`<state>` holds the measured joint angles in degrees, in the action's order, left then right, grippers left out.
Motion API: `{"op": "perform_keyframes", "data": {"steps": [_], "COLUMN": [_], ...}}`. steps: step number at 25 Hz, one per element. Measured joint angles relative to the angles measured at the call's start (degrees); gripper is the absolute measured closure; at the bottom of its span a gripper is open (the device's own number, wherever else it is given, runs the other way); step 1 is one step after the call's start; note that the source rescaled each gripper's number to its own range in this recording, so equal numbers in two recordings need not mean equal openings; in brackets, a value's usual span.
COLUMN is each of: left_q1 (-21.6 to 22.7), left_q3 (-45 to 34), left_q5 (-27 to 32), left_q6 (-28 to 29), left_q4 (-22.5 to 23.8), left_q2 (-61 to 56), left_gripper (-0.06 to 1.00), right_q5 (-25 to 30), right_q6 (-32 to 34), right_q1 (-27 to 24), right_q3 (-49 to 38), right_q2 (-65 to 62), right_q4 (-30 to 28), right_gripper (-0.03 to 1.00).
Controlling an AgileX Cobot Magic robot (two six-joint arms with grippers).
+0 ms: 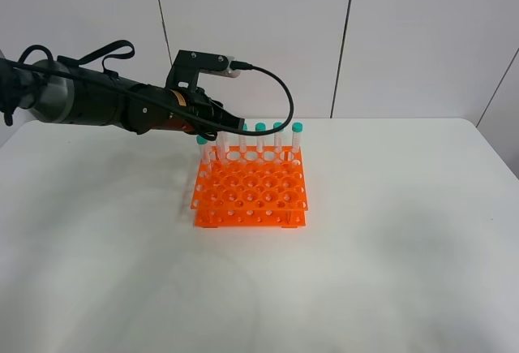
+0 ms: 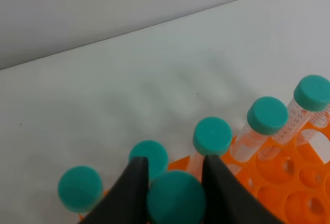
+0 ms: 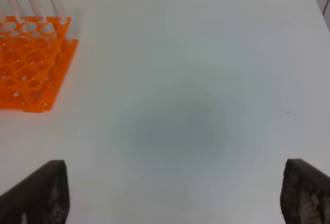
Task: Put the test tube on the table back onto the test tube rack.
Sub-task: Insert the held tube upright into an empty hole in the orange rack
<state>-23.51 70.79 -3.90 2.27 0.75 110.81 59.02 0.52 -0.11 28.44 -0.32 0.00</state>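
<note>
Left hand (image 2: pixel 175 183) clamps one tube (image 2: pixel 175 198) over the rack (image 1: pixel 250 191); five capped tubes stand there; right hand (image 3: pixel 170 193) gapes wide.

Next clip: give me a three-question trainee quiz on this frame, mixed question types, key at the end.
1. True or false: the left gripper is shut on a test tube.
2. The right gripper's fingers are: A) wide apart and empty, B) shut on a tube, C) touching the test tube rack.
3. Which row of the rack holds the standing tubes: near or far from the camera?

Key: 1 true; 2 A; 3 far.
</note>
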Motion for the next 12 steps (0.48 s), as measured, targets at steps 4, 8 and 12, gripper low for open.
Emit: {"op": "perform_keyframes", "data": {"steps": [4,8,12], "left_q1": [0.0,0.0,0.0], "left_q3": [0.0,0.0,0.0], "left_q5": [0.0,0.1,0.1], "left_q6": [1.2,1.7,1.8], "left_q4": [0.0,0.0,0.0], "left_q2": [0.9,1.2,1.4], "left_gripper": [0.94,0.94,0.94], "right_q5": [0.0,0.0,0.0], "right_q6": [0.0,0.0,0.0], "right_q1": [0.0,0.0,0.0], "right_q3": [0.0,0.0,0.0], "right_q2": [0.0,0.0,0.0], "right_q4": [0.0,0.0,0.0], "right_gripper": [0.11,0.11,0.11]}}
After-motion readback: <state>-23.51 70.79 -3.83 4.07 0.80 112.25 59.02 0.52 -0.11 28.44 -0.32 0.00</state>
